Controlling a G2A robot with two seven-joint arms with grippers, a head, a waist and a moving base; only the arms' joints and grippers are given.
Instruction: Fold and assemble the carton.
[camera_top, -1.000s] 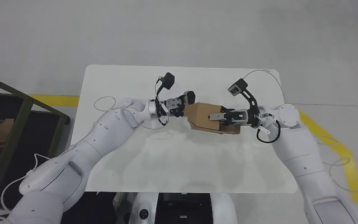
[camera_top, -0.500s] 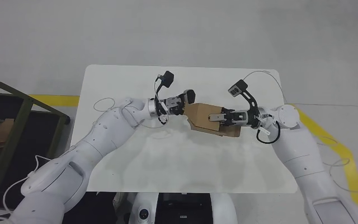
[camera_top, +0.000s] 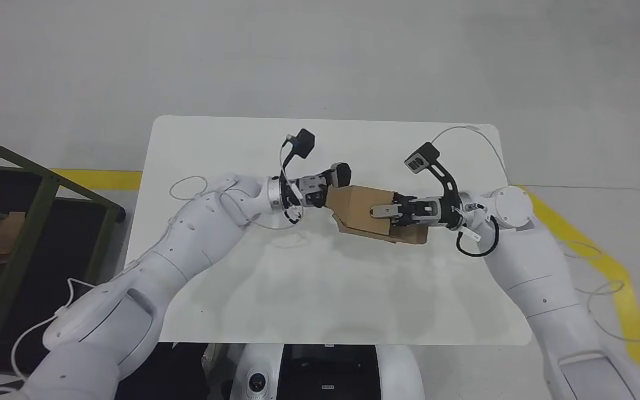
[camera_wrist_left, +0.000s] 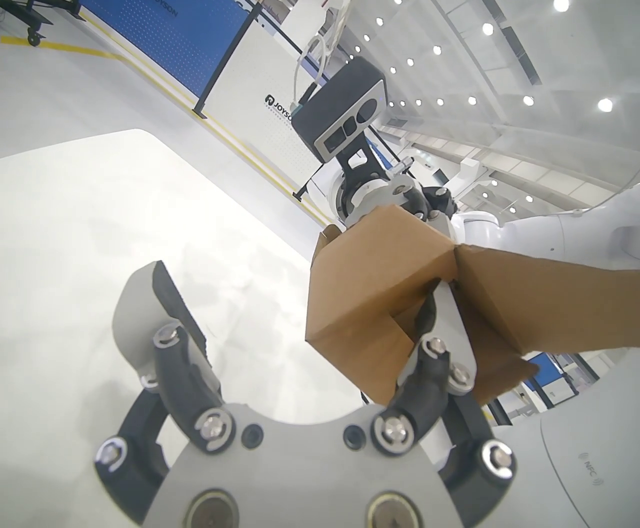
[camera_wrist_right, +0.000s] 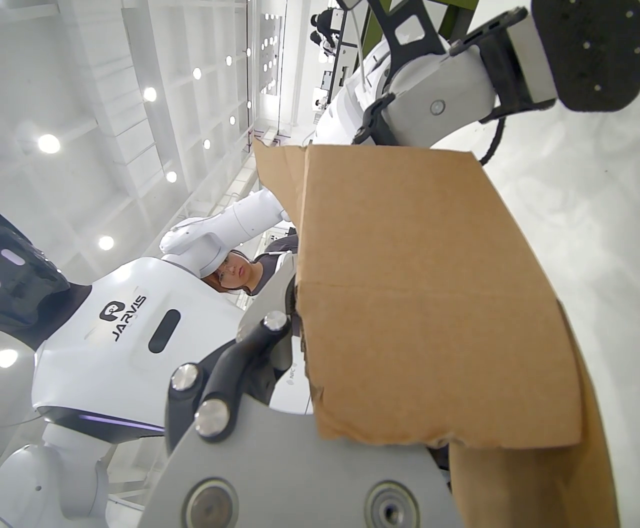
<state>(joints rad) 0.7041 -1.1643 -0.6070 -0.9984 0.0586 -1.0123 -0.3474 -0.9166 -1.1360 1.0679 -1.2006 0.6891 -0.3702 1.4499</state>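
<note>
A brown cardboard carton (camera_top: 360, 205), partly folded, sits between both arms over the middle of the white table (camera_top: 220, 150). My left gripper (camera_top: 338, 178) is at the carton's left end and stands open. In the left wrist view one fingertip (camera_wrist_left: 442, 305) is tucked into the fold of the carton (camera_wrist_left: 370, 280), and the other fingertip (camera_wrist_left: 165, 295) hangs free over the table. My right gripper (camera_top: 383, 211) is shut on the carton's right wall, one finger lying over the top. The carton (camera_wrist_right: 425, 300) hides one finger of that gripper in the right wrist view.
A thin white cable loop (camera_top: 185, 185) lies on the table's left side. A dark rack (camera_top: 30, 210) stands off the table's left edge. Yellow floor tape (camera_top: 100, 178) runs behind it. The table's near half is bare.
The left gripper has barely moved. The carton and the right gripper have shifted a little to the left.
</note>
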